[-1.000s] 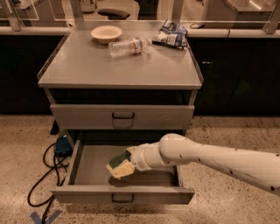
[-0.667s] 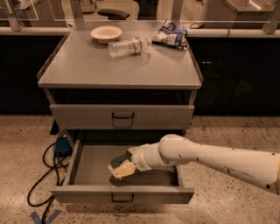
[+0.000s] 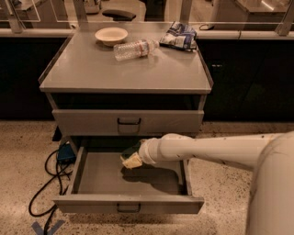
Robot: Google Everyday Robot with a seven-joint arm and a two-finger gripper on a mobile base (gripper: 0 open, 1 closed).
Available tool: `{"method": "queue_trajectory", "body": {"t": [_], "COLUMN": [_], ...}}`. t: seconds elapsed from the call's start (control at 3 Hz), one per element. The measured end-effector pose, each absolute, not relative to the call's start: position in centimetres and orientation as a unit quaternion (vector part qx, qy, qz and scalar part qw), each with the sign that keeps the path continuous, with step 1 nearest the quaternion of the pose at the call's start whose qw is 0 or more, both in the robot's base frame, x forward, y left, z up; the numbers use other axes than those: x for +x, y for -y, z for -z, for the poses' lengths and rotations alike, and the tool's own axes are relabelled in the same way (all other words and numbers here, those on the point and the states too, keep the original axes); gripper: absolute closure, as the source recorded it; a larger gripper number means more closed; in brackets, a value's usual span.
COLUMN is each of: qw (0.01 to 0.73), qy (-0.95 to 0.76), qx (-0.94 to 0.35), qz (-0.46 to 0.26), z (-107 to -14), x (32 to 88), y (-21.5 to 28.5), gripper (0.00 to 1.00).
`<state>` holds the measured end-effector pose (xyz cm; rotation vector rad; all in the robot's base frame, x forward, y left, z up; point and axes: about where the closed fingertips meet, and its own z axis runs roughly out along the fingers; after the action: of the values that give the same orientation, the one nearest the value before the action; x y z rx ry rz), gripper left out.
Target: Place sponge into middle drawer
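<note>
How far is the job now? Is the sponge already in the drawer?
Done: the drawer is pulled open. In hand: the gripper holds the sponge over the drawer floor, its shadow beneath. Left: release the sponge and pull the arm out.

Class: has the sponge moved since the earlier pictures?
Yes. Held in the gripper over the open drawer, the sponge has shifted up-picture, nearer the closed drawer's handle.

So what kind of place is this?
Probably an office or lab workroom. There's a grey metal drawer cabinet, a swivel chair behind glass panels, and a speckled hard floor. The robot's gripper holds a sponge over the open drawer.
</note>
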<state>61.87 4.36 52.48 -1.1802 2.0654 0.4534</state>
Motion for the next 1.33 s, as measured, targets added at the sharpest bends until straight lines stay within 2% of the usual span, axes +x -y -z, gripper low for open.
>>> {"method": "queue_trajectory", "body": {"t": [0.33,1.33], "qw": [0.372,0.295], "qy": [-0.796,-0.833], "qx": [-0.454,-0.412], "qz": [-0.147,-0.223], "z": [-53.0,-40.1], "x": [64.4,62.5], "y": [-4.6,-2.7], "gripper": [1.00,1.00]}}
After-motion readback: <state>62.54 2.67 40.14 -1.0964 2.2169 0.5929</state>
